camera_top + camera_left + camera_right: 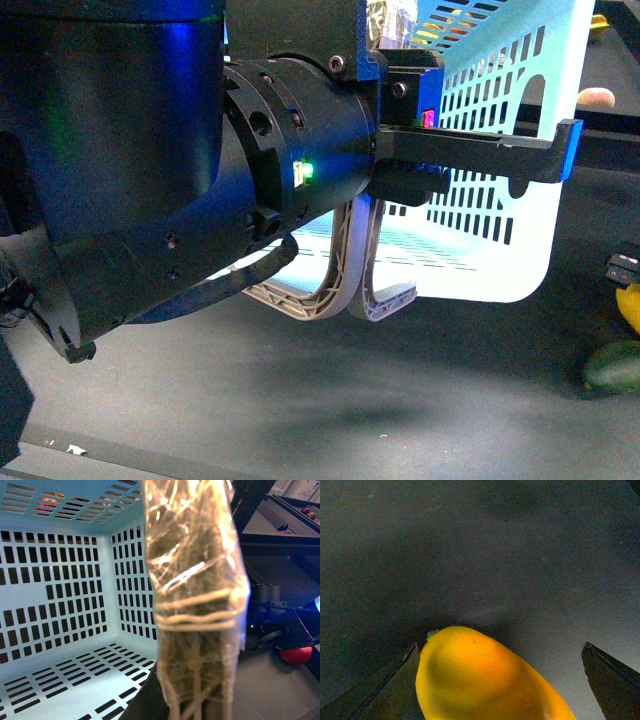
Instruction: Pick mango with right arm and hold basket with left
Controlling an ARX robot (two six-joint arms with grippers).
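Left arm point(130, 170), glossy black with blue reflections and a small green light point(305, 170), fills the near left half of the front view. Beneath it lies the dark grey tabletop point(330, 410). The basket point(500, 215), light turquoise with slotted walls, is tipped with its opening toward the robot, and its two grey-brown hoop handles point(345, 280) hang down from the near rim. The left end effector point(520, 150) is closed on the basket's side wall: one black finger with a blue tip lies along the outside of the wall. In the left wrist view, a finger point(195, 605) wrapped in clear film stands just beside the slotted interior. The mango point(480, 680), smooth yellow with an orange tinge, lies on the tabletop in the right wrist view, between the fingers of the right end effector point(500, 645). That end effector is spread wide and is not gripping. One dark finger point(390, 685) sits just beside the fruit; whether they touch cannot be told. The other finger stands well apart from it. A dark green oval fruit point(615, 365) rests on the tabletop at the right edge of the front view, below and to the right of the basket. A small red round fruit point(295, 655) shows outside the basket in the left wrist view.
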